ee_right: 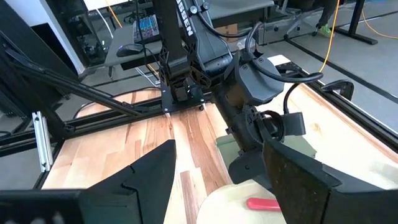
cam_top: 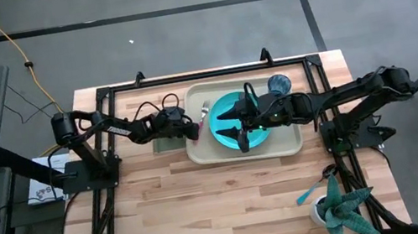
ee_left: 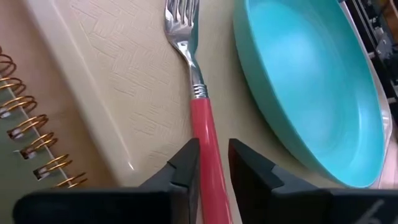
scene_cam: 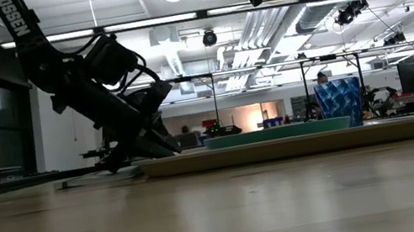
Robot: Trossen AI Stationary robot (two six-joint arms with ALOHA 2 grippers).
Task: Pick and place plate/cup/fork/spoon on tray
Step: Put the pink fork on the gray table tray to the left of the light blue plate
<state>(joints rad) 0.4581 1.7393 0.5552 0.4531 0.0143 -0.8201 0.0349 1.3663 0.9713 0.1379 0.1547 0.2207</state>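
The cream tray (cam_top: 215,155) holds the turquoise plate (cam_top: 221,108), the dark-blue cup (cam_top: 278,84) at its far right corner, and the fork (ee_left: 198,87). The fork lies flat on the tray floor beside the plate, at the tray's left edge. My left gripper (ee_left: 213,149) is low at that edge, slightly open, a finger on each side of the fork's red handle. My right gripper (cam_top: 240,126) hangs about half open above the plate, holding nothing. The spoon (cam_top: 310,193) lies on the table near the right front, beside the plant. My left gripper straddles the fork's red handle (ee_left: 210,163) at its rear part, slanting down from the table's left, along the fork. A strip of tray shows between the handle and one finger (ee_left: 249,171). Whether the other finger touches the handle I cannot tell.
A green spiral-bound pad (ee_left: 25,134) lies just left of the tray, under my left arm. A teal spiky plant (cam_top: 345,210) stands at the front right corner. Bare wooden table (cam_top: 208,211) spreads across the front.
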